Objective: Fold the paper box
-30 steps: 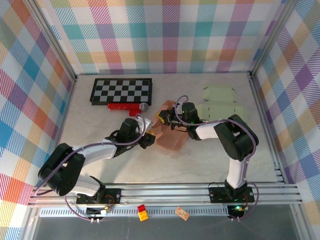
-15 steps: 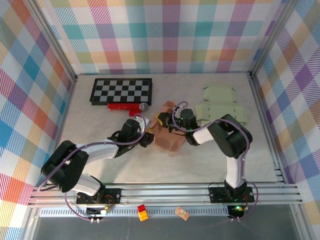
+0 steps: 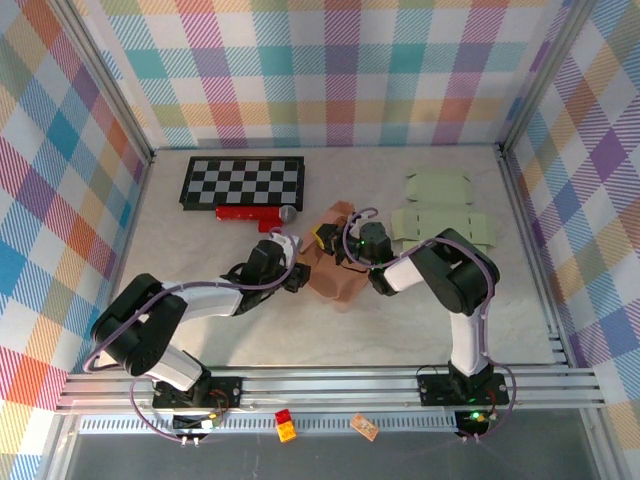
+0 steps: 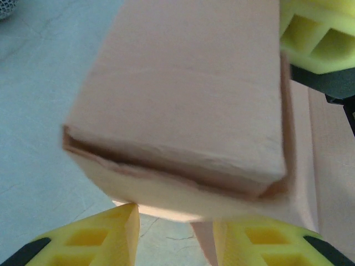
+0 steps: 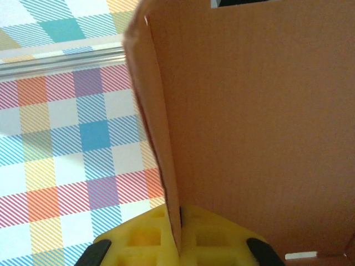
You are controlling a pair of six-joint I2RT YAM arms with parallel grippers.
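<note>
The tan paper box lies half-folded mid-table between my two grippers. My left gripper sits at its left side. In the left wrist view the box looms just past my left gripper, whose yellow jaws stand apart with bare table between them and a thin flap edge beside the right finger. My right gripper is at the box's far edge. In the right wrist view my right gripper is shut on an upright wall of the box, its edge pinched between the pads.
A black-and-white checkerboard and a red bar with a grey ball tip lie at the back left. Flat pale-green box blanks lie at the back right. Plaid walls enclose the table. A small red-yellow block sits by the front rail.
The right gripper has stayed nearly in place, still holding the box's wall, and the box looks much the same. My left jaws have widened slightly at the box's left side.
</note>
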